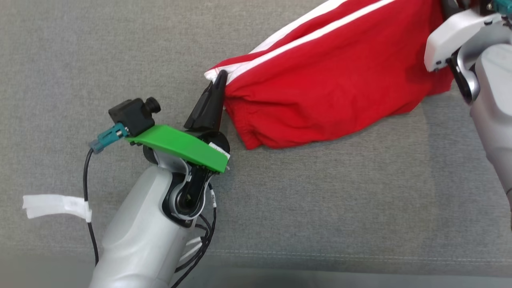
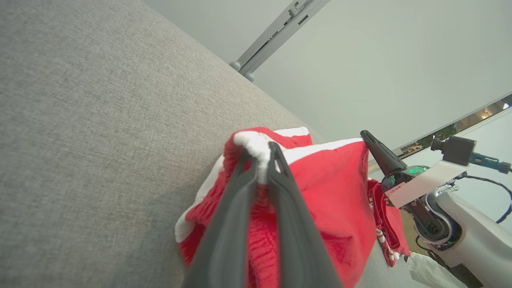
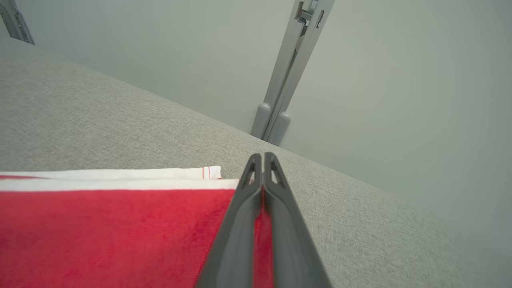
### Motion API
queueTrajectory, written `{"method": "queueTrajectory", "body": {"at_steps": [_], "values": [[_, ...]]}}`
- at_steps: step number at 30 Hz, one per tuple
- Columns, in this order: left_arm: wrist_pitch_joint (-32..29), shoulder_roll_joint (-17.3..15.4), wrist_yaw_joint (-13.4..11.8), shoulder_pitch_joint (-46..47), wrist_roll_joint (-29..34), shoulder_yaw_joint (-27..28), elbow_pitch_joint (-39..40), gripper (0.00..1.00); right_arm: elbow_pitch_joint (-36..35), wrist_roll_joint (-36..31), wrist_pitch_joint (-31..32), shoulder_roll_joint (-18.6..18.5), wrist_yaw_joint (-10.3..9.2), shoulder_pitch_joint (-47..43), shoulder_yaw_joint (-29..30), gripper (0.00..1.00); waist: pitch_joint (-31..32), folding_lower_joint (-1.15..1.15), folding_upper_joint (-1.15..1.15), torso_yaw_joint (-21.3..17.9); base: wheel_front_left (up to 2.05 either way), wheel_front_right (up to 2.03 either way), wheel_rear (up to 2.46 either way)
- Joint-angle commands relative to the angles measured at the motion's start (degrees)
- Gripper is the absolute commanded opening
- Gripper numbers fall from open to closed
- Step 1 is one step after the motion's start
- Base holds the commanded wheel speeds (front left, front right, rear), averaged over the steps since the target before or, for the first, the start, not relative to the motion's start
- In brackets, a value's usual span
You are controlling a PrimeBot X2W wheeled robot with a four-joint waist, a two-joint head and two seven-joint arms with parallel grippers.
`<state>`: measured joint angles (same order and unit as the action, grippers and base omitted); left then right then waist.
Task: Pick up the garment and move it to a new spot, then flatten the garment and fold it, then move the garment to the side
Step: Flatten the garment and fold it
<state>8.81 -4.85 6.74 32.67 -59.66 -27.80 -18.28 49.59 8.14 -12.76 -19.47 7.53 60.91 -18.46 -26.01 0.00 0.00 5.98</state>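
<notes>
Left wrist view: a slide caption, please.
Left gripper shut on a white-striped corner of the red garment, over grey upholstery.

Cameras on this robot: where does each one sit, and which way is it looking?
Head view: on the head, looking down at the grey fabric surface and red garment; left gripper lower left, right forearm upper right.
Left wrist view: on the left wrist, looking along its fingers, shut on the garment's white edge; right gripper beyond.
Right wrist view: on the right wrist, looking along its shut fingers over the garment toward a wall.
Shared: both wrist views show garment and wall.
</notes>
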Motion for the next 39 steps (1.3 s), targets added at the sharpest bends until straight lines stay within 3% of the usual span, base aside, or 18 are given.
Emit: {"method": "queueTrajectory", "body": {"at_steps": [1, 11, 21, 22, 23, 24, 25, 30, 39], "values": [[-0.18, 0.17, -0.34, 1.65, 0.06, -0.17, -0.32, 0.0, 1.58, -0.83, -0.77, 0.02, -0.09, 2.11, -0.49, 0.0, -3.0, 0.0, 0.0, 2.71, 0.0, 0.0, 0.0], [2.01, 1.2, -2.26, 6.11, 1.81, -1.78, -2.75, 0.0, 10.43, -4.5, -2.48, 0.24, -0.09, 11.05, -1.76, 0.0, -6.51, 0.0, 0.0, 5.93, 0.0, 0.0, 0.0], [4.82, 1.81, -2.17, 9.47, 3.24, -4.97, -6.89, 0.0, 9.71, -9.1, -2.46, -0.77, -0.1, 11.09, 1.65, 0.0, -8.27, 0.0, 0.0, 7.75, 0.0, 0.0, 0.0], [5.23, 1.81, -2.52, 10.28, 4.91, -5.2, -7.13, 0.17, 9.38, -9.31, -2.46, -0.66, -0.1, 11.15, 2.28, 0.0, -8.36, 0.0, 0.0, 7.78, 0.0, 0.0, 0.0], [5.55, 1.83, -2.31, 10.68, 5.62, -5.39, -7.27, 0.39, 8.49, -9.72, -2.47, -0.44, -0.1, 11.04, 2.88, 0.38, -8.43, 0.0, 0.0, 7.75, 0.0, 0.0, 0.0], [5.84, 1.83, -2.15, 10.54, 5.65, -5.18, -7.63, 0.68, 7.56, -10.3, -2.47, -0.13, -0.1, 10.55, 3.22, 1.0, -8.4, 0.0, 0.0, 7.64, 0.0, 0.0, 0.0], [6.03, 1.82, -2.29, 10.72, 6.84, -5.1, -7.91, 1.0, 6.42, -10.79, -2.47, 0.1, -0.1, 9.89, 3.66, 1.0, -8.3, 0.0, 0.0, 7.42, 0.0, 0.0, 0.0], [6.44, 1.85, -2.65, 9.69, 10.67, -3.96, -8.62, 1.0, 0.85, -11.77, -2.46, 1.66, -0.1, 5.61, 5.96, 1.0, -6.86, 0.0, 0.0, 5.92, 0.0, 0.0, 0.0], [6.37, 0.08, -7.57, -0.76, 25.26, 3.08, -2.08, 1.0, -12.53, -7.22, -2.48, 5.82, -0.1, -8.28, 10.28, 1.0, 0.4, 0.0, 0.0, 2.27, 0.0, 0.0, 0.0]]}}
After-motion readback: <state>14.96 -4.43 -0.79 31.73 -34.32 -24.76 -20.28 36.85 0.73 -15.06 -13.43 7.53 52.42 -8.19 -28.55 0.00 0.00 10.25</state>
